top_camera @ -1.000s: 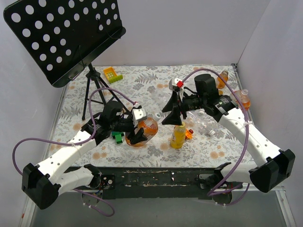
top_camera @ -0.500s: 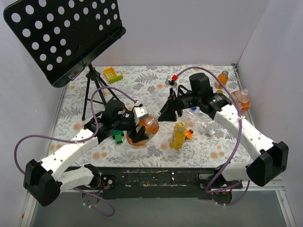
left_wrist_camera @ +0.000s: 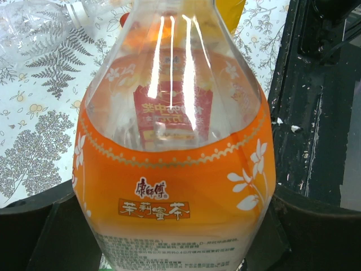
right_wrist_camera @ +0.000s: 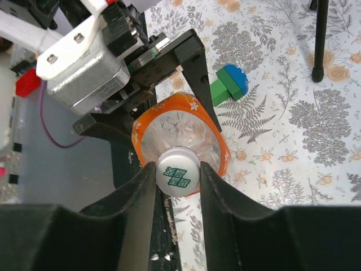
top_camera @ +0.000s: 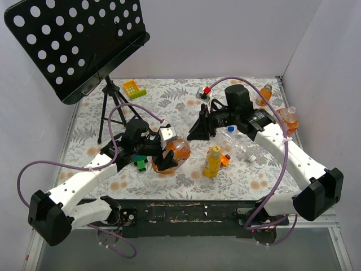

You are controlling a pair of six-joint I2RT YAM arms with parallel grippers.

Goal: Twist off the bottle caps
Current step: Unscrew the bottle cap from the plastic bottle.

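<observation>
Right gripper (right_wrist_camera: 177, 179) swung left from above the yellow bottle (top_camera: 212, 160); fingers now flank the white screw cap (right_wrist_camera: 177, 178). Left gripper (top_camera: 161, 160) grips that orange-labelled clear plastic bottle (left_wrist_camera: 175, 164), centre-left tabletop (top_camera: 169, 96). Cap still on; unscrewing pending.

Robot lab test cell: white walls (top_camera: 225, 34), floral table (top_camera: 169, 96), perforated black stand (top_camera: 73, 39).

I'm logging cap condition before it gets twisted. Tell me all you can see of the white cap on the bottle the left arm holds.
The white cap is round, plastic-looking, with green print on its flat top. It sits on the neck of the orange-labelled clear bottle, facing the right wrist camera. The right gripper has a finger on each side of it, close or touching; contact is unclear. The left gripper clamps the bottle's body. In the top view the cap is hidden.
</observation>
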